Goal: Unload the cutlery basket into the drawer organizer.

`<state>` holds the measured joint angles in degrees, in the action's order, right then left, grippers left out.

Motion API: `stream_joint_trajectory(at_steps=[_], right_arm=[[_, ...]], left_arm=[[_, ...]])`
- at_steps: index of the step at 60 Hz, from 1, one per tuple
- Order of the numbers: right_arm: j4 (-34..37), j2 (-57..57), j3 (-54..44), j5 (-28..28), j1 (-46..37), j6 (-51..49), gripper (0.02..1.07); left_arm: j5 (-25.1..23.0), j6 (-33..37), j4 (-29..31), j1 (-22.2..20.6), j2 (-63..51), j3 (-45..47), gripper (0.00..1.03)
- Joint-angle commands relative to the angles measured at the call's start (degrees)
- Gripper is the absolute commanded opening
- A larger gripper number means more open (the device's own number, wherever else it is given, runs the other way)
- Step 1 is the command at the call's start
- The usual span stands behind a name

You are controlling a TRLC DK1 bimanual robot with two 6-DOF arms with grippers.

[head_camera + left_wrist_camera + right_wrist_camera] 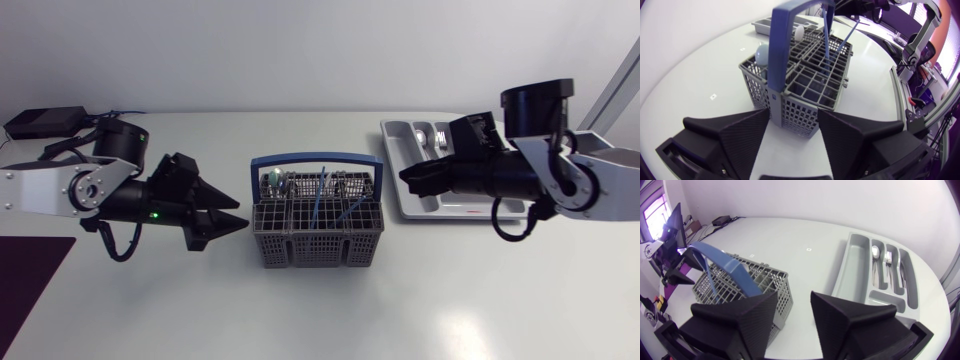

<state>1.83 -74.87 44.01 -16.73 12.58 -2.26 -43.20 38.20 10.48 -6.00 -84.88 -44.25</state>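
The grey cutlery basket (318, 235) with its blue arched handle (318, 157) stands mid-table; thin blue utensils (320, 200) stick up in it. My left gripper (238, 212) is open, its tips just short of the basket's left end. In the left wrist view the basket (805, 85) sits right ahead of the open gripper (792, 132), holding blue utensils (827, 35) and a pale spoon (762, 52). The grey drawer organizer (400, 135) lies at the right with spoons (428, 135) in it. My right gripper (408, 180) hovers open over its left edge, empty. The right wrist view shows its gripper (795, 312), the basket (740, 287) and the organizer (855, 265) with cutlery (887, 260).
A black box (45, 120) with cables rests at the back left corner. A dark mat (25, 280) covers the front left of the table. The white tabletop lies bare in front of the basket and between it and the organizer.
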Motion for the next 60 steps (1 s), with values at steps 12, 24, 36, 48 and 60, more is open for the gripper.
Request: stream_joint_trajectory(at_steps=[12, 24, 36, 48, 60], right_arm=[[9.0, 15.1, -5.9, -4.5, -0.1, -3.5, 0.98], [10.4, 20.3, -8.9, -5.3, -0.1, -5.4, 0.98], [11.0, 23.7, -12.2, -6.3, -0.2, -8.5, 0.98], [11.5, 26.3, -14.4, -6.4, -1.1, -10.8, 0.98], [11.5, 26.8, -15.9, -7.1, -1.5, -12.2, 0.98]], left_arm=[[4.3, 1.6, 0.5, -2.3, 15.9, 3.4, 0.95], [15.3, 0.3, 0.6, -19.8, 22.1, 2.1, 0.95], [21.2, 1.0, -3.6, -30.9, 12.2, -2.7, 0.95], [21.6, 1.5, -4.8, -33.6, 1.1, -10.9, 0.91], [23.7, 1.3, -6.0, -36.7, -5.7, -15.9, 0.77]])
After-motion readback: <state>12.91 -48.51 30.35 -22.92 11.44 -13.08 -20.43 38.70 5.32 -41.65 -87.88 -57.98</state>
